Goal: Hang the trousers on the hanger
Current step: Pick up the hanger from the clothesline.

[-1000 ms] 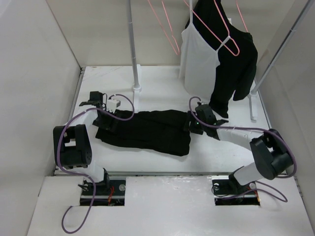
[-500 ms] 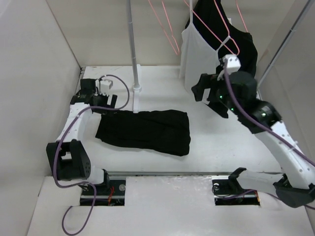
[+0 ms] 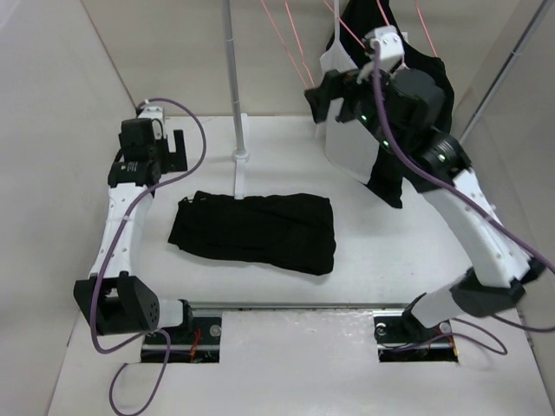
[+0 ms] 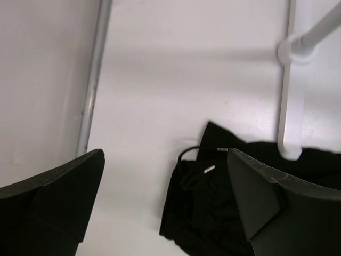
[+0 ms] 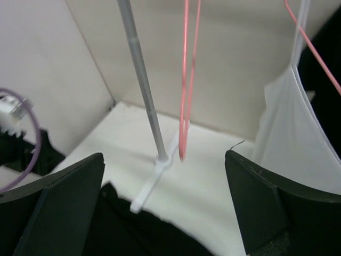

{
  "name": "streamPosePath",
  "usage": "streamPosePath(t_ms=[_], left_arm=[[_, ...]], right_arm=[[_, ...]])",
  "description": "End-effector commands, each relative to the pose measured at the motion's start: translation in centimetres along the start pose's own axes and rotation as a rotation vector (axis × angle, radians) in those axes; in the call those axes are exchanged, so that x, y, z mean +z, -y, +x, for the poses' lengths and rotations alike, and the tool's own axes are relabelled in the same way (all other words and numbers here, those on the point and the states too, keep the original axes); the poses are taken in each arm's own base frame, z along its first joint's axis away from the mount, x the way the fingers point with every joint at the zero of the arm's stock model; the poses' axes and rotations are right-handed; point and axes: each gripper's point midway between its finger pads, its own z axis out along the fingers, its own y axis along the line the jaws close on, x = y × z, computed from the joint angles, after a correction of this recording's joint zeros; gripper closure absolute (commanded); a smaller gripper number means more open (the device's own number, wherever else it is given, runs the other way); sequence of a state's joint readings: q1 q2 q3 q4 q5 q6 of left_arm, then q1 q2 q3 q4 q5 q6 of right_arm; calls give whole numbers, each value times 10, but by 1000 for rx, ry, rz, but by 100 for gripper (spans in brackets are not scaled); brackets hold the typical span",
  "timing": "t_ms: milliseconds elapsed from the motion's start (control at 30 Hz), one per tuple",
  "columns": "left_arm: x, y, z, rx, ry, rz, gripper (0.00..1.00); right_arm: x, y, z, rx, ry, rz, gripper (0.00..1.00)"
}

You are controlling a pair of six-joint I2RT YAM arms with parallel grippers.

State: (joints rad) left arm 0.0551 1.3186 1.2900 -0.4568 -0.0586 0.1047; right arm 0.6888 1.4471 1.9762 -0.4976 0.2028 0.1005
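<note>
Nearest, both arms are seen bolted at the front edge of the table (image 3: 381, 260). The left arm is stretched far along the side wall, and the left gripper (image 3: 173, 152) is held raised, its jaws spread wide with nothing between them. The trousers (image 3: 256, 230) are laid folded flat on the table, below that gripper and off to its right, apart from it. In the wrist view one end of them, with a cord, is seen beneath its fingers. Bare table is left between the trousers' edge and the wall. The right arm is reared high and bent over. The right gripper (image 3: 316, 97) is likewise spread and empty, and the trousers lie well below it. Straight ahead of its fingers the hanger (image 5: 184, 96) is hung, just beside the rack post (image 5: 141, 85), with open air in between. To that gripper's right the white camisole (image 5: 282, 122) is hung.
</note>
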Motion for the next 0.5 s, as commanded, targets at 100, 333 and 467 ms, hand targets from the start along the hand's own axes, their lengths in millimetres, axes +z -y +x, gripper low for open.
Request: streamPosePath(t_ms=[100, 333, 467], left_arm=[[-32, -11, -51, -101, 181, -42, 0], [-38, -13, -36, -83, 172, -53, 0], [-42, -16, -35, -76, 180, -65, 0]], right_arm=[[78, -21, -54, 16, 246, -26, 2], [142, 19, -46, 52, 338, 174, 5], [165, 27, -39, 50, 359, 183, 14]])
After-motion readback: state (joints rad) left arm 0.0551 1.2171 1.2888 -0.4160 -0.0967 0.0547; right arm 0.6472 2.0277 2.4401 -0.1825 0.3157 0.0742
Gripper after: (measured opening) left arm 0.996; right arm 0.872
